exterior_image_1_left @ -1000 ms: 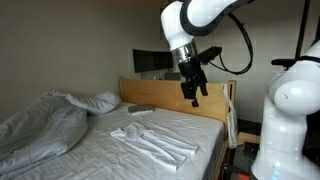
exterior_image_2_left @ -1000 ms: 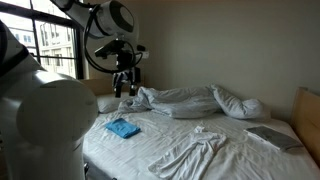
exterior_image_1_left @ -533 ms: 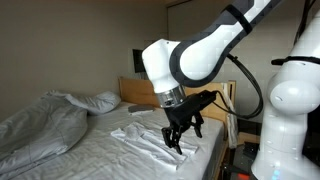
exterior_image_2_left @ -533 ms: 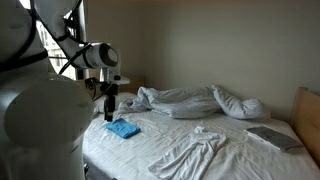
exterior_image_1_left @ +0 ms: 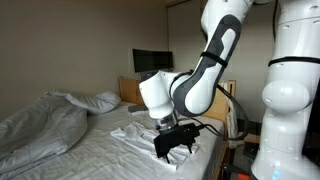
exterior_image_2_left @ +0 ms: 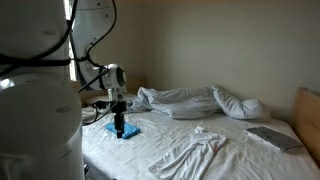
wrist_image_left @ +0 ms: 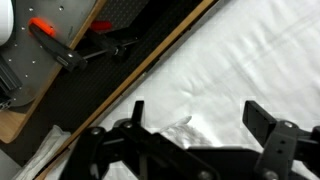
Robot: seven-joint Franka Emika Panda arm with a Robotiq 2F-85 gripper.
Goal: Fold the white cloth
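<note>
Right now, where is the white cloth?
In an exterior view the white cloth lies wrinkled on the bedsheet near the front edge, right of the blue item and in front of the rumpled duvet.

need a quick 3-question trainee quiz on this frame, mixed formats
1. True or false: the gripper is shut on the white cloth.
2. Multiple choice: in an exterior view, the flat item lying on the bed by the gripper is: A) red, B) blue, C) green.
3. Short answer: is the white cloth folded yet?

Key
1. False: the gripper is open and holds nothing.
2. B.
3. No, it lies spread out and wrinkled on the bed.
</note>
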